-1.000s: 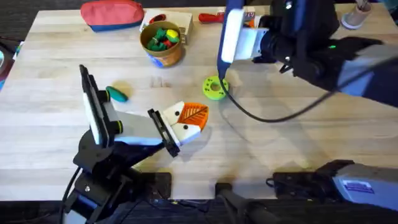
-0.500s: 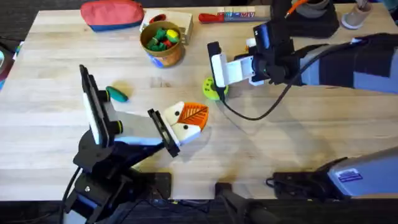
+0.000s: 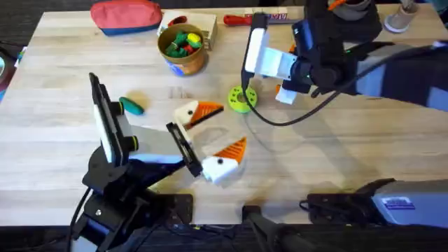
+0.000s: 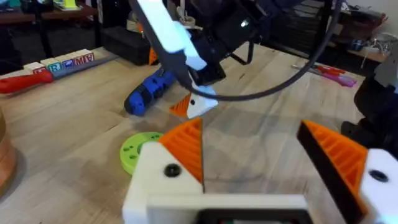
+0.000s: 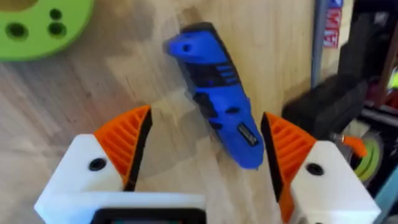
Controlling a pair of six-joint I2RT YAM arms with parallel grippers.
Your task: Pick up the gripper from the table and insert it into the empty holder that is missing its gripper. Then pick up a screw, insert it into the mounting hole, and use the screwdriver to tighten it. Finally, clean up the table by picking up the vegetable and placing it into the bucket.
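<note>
Scanning left to right: my left gripper (image 3: 208,135) is spread wide, grasping nothing. My right gripper (image 5: 205,146) is spread too — straddling the screwdriver (image 5: 217,93) on the table. Risk: a skewed closure rolls it away from the pads.

There are two robot arms, and each one has one gripper: the left gripper (image 3: 217,133) and the right gripper (image 5: 206,121). Each gripper has two white fingers with orange pads, so that makes four orange pads. On the table (image 3: 336,154) there is one blue screwdriver (image 5: 214,87), one bright green disc (image 3: 241,99), one dark green vegetable (image 3: 131,106), one round bucket (image 3: 183,59), one red pouch (image 3: 126,15) and one red-handled tool (image 3: 239,19). The orange and white fingers of the right gripper are by the screwdriver.
</note>
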